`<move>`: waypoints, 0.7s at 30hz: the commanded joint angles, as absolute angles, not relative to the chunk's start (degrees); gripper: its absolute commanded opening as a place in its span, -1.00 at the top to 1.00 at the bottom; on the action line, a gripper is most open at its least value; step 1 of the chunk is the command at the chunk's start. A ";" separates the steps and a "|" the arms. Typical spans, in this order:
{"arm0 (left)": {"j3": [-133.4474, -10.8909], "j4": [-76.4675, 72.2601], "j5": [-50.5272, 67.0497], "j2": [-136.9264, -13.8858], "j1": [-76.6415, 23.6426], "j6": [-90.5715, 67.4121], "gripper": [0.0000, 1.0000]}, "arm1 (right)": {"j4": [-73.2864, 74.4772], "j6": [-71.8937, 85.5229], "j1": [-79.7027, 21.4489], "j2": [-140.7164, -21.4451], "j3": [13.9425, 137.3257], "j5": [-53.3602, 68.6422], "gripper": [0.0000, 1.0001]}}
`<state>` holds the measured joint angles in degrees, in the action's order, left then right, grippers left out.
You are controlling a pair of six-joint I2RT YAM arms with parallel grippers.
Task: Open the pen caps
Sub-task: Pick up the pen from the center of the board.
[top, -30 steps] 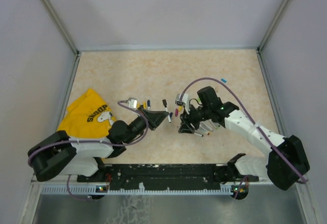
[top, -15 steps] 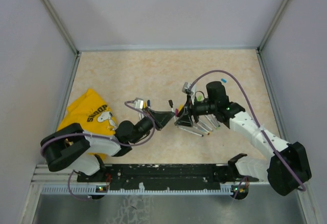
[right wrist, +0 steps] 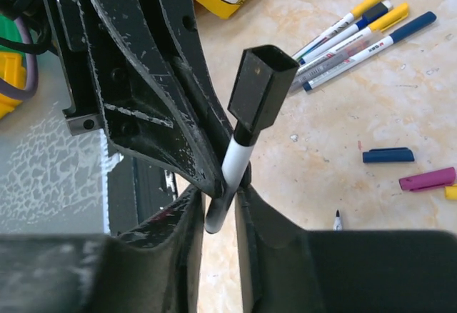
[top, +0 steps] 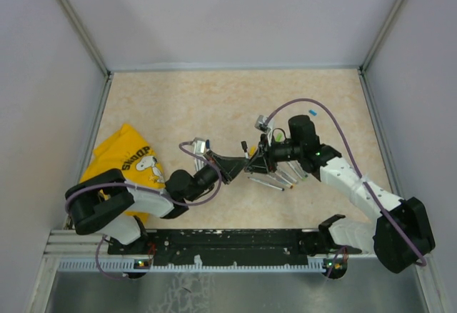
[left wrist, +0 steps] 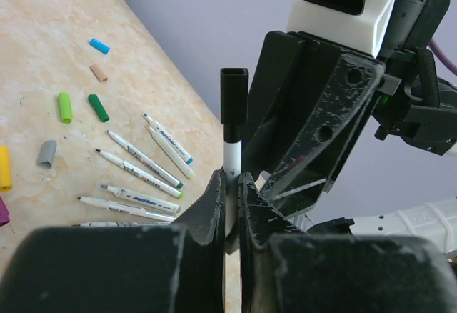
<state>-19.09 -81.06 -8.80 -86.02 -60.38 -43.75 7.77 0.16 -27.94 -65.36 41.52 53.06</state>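
A: Your left gripper is squeezed tight on a pen, low on its white body. The pen stands straight up from the fingers.

B: Yes, and its black cap sits on the top end, sticking up free above your fingers.

A: Your right gripper has one finger on each side of that same pen's bottom end. The gap is small. I can't tell if it is pinching.

B: You have both grippers nose to nose over the middle of the worktop, a bit toward the near edge.

A: Below them, pens with no caps lie side by side. Loose caps lie close by: green, blue, grey.

B: Some capped pens lie in a bunch. The yellow cloth lies by the left edge.
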 commanded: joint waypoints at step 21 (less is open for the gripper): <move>-12.22 -86.02 -1.72 -74.20 -59.30 -31.55 -0.79 | 19.30 -15.31 -25.14 -66.01 46.46 56.19 1.00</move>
<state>-13.85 -84.40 -6.74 -79.31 -60.31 -36.40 16.14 -8.97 -25.93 -66.28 42.94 53.65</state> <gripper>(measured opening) 0.835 0.060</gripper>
